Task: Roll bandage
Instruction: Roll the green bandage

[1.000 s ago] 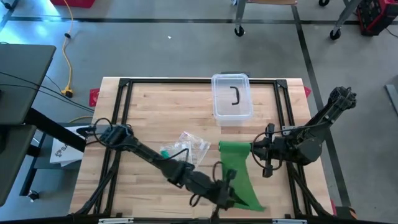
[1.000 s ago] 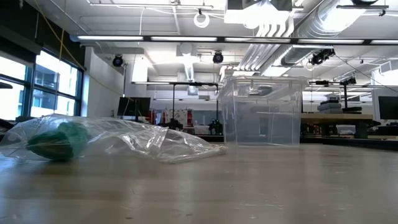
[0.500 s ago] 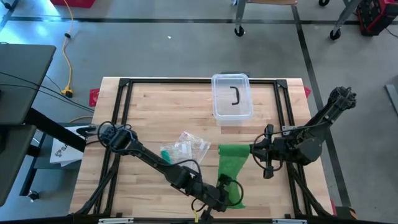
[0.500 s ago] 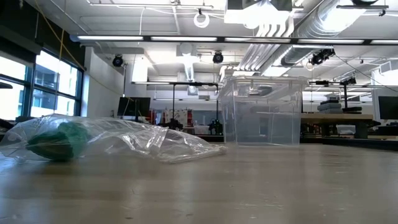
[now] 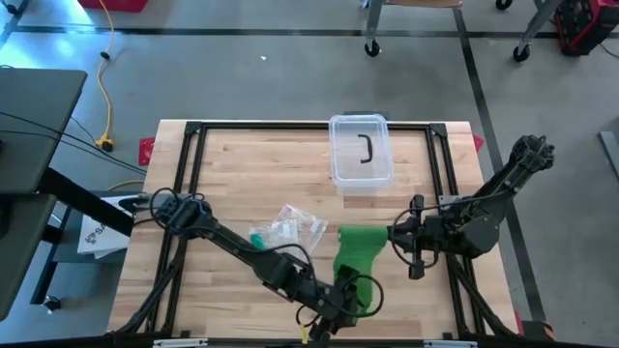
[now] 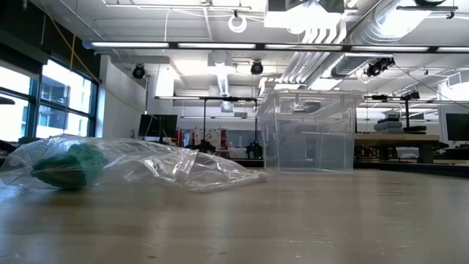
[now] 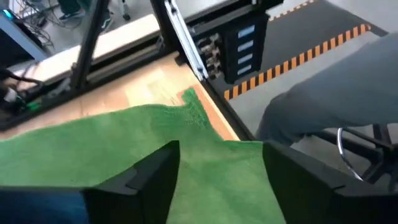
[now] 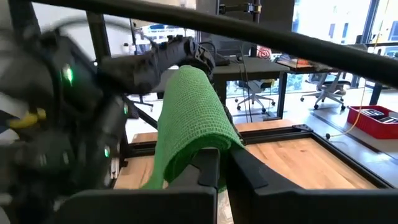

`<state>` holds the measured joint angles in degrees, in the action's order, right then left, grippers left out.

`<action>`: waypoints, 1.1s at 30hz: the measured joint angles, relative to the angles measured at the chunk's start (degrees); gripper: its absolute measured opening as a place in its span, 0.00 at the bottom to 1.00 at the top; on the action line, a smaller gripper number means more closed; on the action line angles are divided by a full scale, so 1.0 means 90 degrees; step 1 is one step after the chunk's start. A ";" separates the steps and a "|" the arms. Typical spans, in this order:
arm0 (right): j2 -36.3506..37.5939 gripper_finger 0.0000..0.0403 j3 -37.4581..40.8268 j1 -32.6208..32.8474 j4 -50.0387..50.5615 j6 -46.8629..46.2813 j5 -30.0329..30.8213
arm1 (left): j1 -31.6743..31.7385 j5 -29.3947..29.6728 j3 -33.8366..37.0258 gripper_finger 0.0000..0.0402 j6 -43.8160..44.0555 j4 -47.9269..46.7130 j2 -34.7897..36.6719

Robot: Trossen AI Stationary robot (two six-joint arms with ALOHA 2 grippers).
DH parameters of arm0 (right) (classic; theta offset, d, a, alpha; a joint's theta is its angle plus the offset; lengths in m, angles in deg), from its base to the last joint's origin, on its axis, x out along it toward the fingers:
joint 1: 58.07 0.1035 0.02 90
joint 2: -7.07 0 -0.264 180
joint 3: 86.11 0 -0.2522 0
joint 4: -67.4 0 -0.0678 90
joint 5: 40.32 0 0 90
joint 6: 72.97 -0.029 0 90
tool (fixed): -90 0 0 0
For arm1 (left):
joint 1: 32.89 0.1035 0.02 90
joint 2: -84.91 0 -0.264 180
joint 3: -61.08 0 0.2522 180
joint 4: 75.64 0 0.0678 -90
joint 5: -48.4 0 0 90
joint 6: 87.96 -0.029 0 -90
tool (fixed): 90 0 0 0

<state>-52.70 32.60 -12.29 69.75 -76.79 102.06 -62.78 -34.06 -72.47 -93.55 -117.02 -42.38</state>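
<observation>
**Bandage pinned right, left gripper released**

You've got the green bandage [image 5: 359, 253] stretched across the right-near part of the worktop [image 5: 232, 174]. Right gripper [image 5: 395, 235] is clenched on its far end. Left gripper [image 5: 346, 295] sits at the near end with fingers spread over the cloth, not pinching it. Clear container [image 5: 361, 152] stands at the far edge; plastic bag [image 5: 290, 228] lies left of the bandage.

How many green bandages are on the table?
2. One bandage is unrolled between the left gripper near the front edge and the shut right gripper. A rolled one sits inside the plastic bag at the table's middle. More may be hidden.
</observation>
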 joint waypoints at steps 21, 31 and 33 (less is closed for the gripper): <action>0.0000 0.00 0.0000 0.0010 0.0235 -0.0134 -0.0009 | -0.0042 0.1596 -0.0568 0.64 0.0404 -0.1469 0.0230; 0.0000 0.00 0.0000 0.0015 0.0305 -0.0177 -0.0007 | -0.0917 0.4206 0.0621 0.58 0.3520 -0.2773 0.0274; -0.0002 0.00 0.0000 0.0015 0.0314 -0.0136 -0.0007 | -0.1037 0.4874 0.1122 0.57 0.4134 -0.2363 0.0274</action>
<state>-52.72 32.60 -12.16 72.58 -78.01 102.00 -72.12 9.81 -62.37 -56.34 -138.30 -39.92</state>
